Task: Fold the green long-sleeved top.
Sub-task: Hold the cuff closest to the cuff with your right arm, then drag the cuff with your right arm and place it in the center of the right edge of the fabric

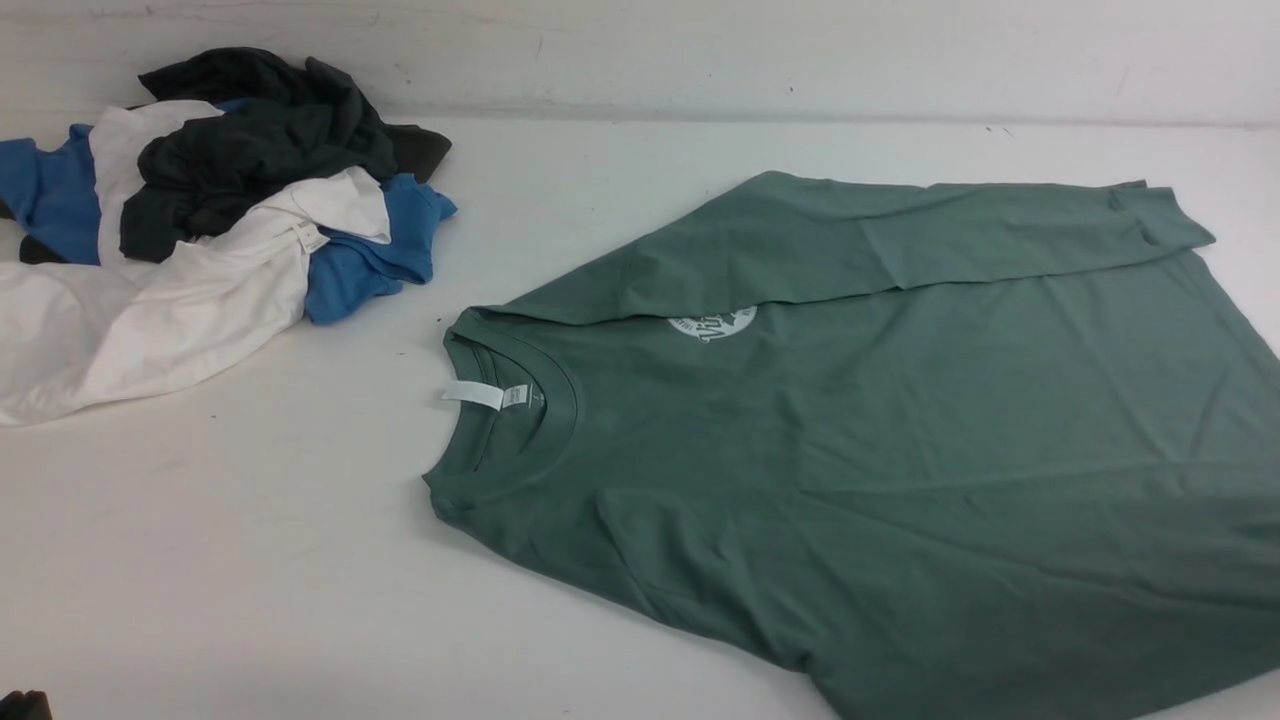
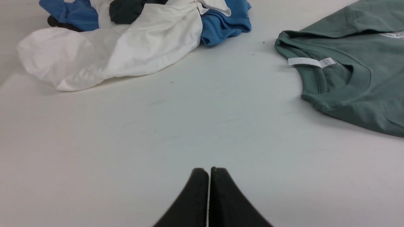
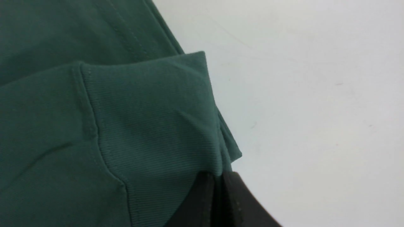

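While left gripper (image 2: 209, 171) sits closed, right gripper (image 3: 217, 179) pinches green top (image 3: 151, 126) cuff

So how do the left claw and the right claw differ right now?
The left claw grips nothing; the right claw pinches the ribbed cuff of the green long-sleeved top. The left claw sits over bare table, apart from the top; the right claw is at the top's edge. Both are black and shut.
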### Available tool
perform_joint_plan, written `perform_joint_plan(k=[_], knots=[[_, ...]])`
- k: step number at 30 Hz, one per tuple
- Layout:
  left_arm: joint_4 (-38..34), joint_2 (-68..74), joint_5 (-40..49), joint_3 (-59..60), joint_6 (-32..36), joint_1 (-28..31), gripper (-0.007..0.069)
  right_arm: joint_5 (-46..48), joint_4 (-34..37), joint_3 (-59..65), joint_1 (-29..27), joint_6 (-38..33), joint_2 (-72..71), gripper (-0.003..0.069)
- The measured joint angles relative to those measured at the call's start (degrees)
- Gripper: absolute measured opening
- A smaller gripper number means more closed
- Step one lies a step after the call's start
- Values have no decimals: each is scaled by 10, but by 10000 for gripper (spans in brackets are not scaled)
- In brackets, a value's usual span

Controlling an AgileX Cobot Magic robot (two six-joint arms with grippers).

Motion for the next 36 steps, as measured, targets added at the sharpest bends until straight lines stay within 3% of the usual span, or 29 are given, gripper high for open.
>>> perform_joint_plan(k=[10, 14, 18, 24, 30, 32, 36], knots=[[0, 0, 0, 0, 0, 0, -4, -52, -1, -127, 101, -27, -67, 8], [0, 0, 0, 0, 0, 0, -4, -134, 1, -195, 160, -42, -65, 8], [0, 0, 0, 0, 0, 0, -4, -197, -2, -211, 175, -44, -42, 8], [0, 0, 0, 0, 0, 0, -4, -211, -19, -211, 173, -27, 50, 13], [0, 0, 0, 0, 0, 0, -4, -249, -61, -217, 173, 41, 176, 115], [0, 0, 0, 0, 0, 0, -4, -250, -90, -236, 173, 92, 212, 232], [0, 0, 0, 0, 0, 0, -4, -251, -113, -267, 173, 163, 222, 351]])
